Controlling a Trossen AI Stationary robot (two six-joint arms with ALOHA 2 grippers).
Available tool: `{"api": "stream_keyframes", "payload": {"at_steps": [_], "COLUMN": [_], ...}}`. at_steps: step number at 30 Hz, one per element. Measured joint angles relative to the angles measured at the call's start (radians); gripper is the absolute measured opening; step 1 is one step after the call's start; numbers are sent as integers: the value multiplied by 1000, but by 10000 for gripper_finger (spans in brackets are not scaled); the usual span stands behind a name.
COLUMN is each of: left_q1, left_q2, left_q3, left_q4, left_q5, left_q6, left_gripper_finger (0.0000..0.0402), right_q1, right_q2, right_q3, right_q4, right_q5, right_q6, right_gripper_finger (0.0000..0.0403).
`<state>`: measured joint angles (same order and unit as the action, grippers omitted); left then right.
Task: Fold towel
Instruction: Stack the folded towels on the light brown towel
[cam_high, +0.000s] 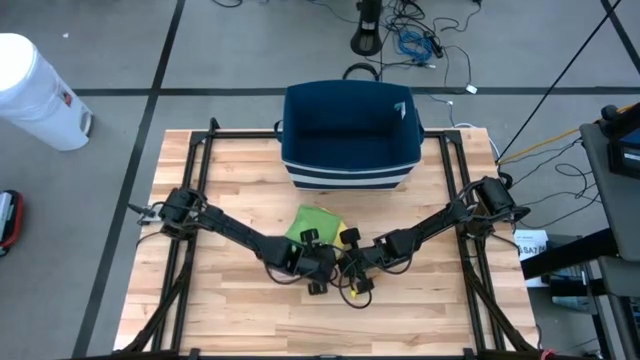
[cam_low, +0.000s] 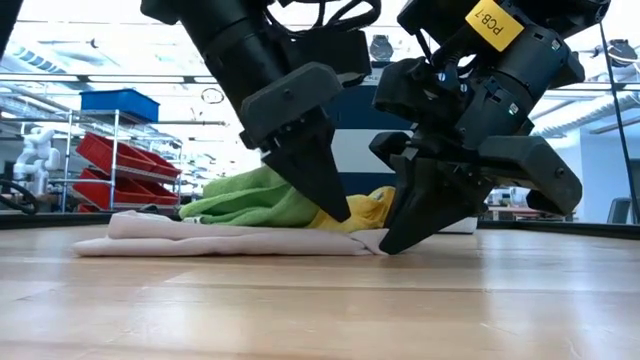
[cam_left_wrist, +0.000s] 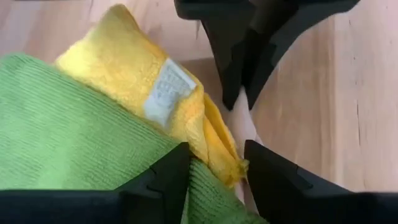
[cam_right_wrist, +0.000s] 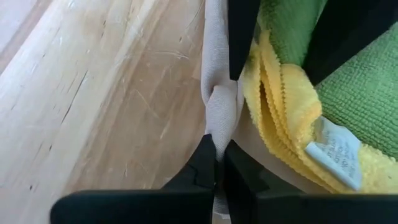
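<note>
towels lay in a small stack near the middle of your wooden surface (cam_high: 240, 320), just near of the navy bin (cam_high: 350, 135): a pale towel (cam_low: 200, 240) flat at the bottom, a yellow towel (cam_left_wrist: 134, 81) with a white label (cam_left_wrist: 165, 93) on it, and a green towel (cam_high: 312, 222) bunched on top. both of your arms reached in from the sides and met at the stack's near right corner.

your right gripper (cam_right_wrist: 219, 163) was down at the surface with its jaws pressed together on a pinched fold of the pale towel's edge, which showed squeezed between the two tips in the right wrist view. the yellow and green towels lay just beside that pinch.

your left gripper (cam_left_wrist: 214, 163) pointed down onto the same corner, jaws parted by a narrow gap, with the yellow towel's frilled edge sitting in the gap and the green towel under one finger (cam_left_wrist: 165, 177). you could not tell whether it truly gripped the cloth. the two grippers stood just beside each other.
</note>
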<state>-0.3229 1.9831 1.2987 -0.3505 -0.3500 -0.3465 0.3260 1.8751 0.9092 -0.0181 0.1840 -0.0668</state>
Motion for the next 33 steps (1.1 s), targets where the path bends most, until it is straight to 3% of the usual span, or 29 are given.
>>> {"api": "stream_keyframes", "payload": {"at_steps": [7, 22, 33], "left_q1": [2, 12, -15], "left_q2": [0, 0, -4], "left_q3": [0, 0, 16], "left_q4": [-35, -61, -188], "left_q5": [16, 0, 10], "left_q6": [15, 158, 302], "left_gripper_finger": [145, 11, 3], "right_q1": [0, 0, 0], "right_q2": [0, 0, 0], "right_q3": [0, 0, 0], "right_q4": [0, 0, 0], "right_q5": [-4, -1, -2], "right_q6": [0, 3, 3], "right_gripper_finger": [7, 7, 7]}}
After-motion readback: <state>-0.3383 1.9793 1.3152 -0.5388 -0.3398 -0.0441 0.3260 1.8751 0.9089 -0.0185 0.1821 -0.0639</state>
